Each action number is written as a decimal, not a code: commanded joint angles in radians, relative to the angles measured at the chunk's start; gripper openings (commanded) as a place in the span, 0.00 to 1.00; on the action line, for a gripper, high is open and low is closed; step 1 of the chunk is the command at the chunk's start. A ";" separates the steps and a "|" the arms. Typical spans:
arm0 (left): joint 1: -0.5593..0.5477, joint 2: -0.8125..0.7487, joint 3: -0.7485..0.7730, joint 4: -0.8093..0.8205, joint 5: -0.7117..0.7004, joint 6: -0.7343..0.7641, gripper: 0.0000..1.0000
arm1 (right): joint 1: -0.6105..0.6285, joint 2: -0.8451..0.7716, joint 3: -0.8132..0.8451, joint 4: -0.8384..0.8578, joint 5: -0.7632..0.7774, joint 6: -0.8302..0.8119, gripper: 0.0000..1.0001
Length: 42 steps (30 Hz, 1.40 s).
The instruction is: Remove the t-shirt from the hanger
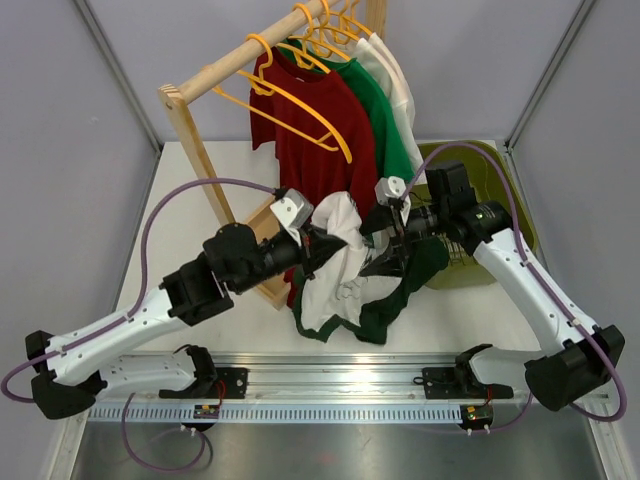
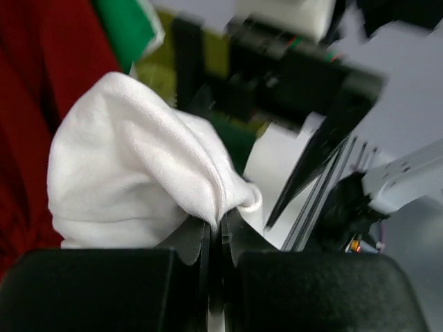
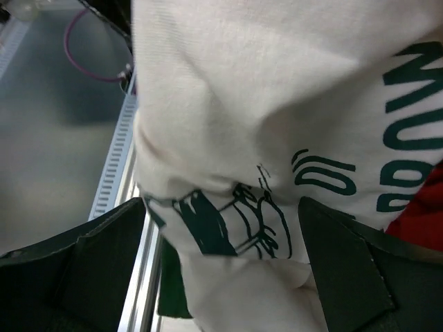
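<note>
The left hand (image 2: 216,234) pinches a white fold of the t-shirt (image 1: 322,285), holding it bunched over the middle of the bench (image 1: 190,190); the right hand (image 3: 221,207) gapes wide around the printed chest, likely to regrip.

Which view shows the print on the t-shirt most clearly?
The right wrist view: the dark green print on the t-shirt is close and sharp, letters beside it. In the top external view the t-shirt is bunched up, its print unreadable. The left wrist view shows only plain white cloth pinched in the left pincer.

Grey walls (image 1: 480,60), white tabletop (image 1: 450,320).
</note>
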 commanded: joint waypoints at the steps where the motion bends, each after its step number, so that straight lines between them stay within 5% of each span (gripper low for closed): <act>1: -0.004 0.047 0.186 0.114 0.114 0.082 0.00 | 0.073 0.035 0.113 0.188 -0.130 0.230 0.99; 6: -0.002 0.176 0.365 0.204 0.132 0.128 0.00 | 0.157 0.075 0.131 0.352 -0.234 0.458 0.90; 9: -0.004 0.204 0.412 0.240 0.134 0.128 0.00 | 0.153 0.078 0.151 0.415 -0.244 0.552 0.48; 11: -0.004 0.198 0.419 0.253 0.120 0.128 0.00 | 0.133 0.052 0.176 0.359 -0.228 0.512 0.05; 12: -0.004 0.190 0.416 0.252 0.112 0.131 0.00 | 0.116 0.043 0.177 0.348 -0.228 0.508 0.00; 15: -0.002 0.138 0.395 0.197 0.088 0.157 0.02 | 0.018 0.004 0.216 0.210 -0.224 0.424 0.00; 16: -0.002 0.109 0.396 0.162 0.068 0.168 0.10 | -0.042 -0.002 0.284 0.049 -0.212 0.314 0.00; 17: -0.002 0.089 0.395 0.130 0.062 0.192 0.22 | -0.066 0.001 0.336 -0.055 -0.190 0.241 0.00; 18: -0.004 0.069 0.393 0.064 0.034 0.201 0.53 | -0.077 0.009 0.401 -0.171 -0.151 0.154 0.00; 19: -0.004 0.051 0.389 0.031 0.016 0.209 0.68 | -0.085 0.021 0.532 -0.345 -0.042 0.077 0.00; 22: -0.002 -0.043 0.349 -0.079 -0.022 0.224 0.97 | -0.110 0.047 0.703 -0.392 0.159 0.072 0.00; 33: -0.004 -0.399 0.085 -0.385 -0.237 0.152 0.99 | -0.272 0.093 0.898 0.125 1.036 0.349 0.00; 42: -0.002 -0.531 -0.042 -0.494 -0.296 0.066 0.99 | -0.476 0.294 0.850 0.257 0.930 0.498 0.00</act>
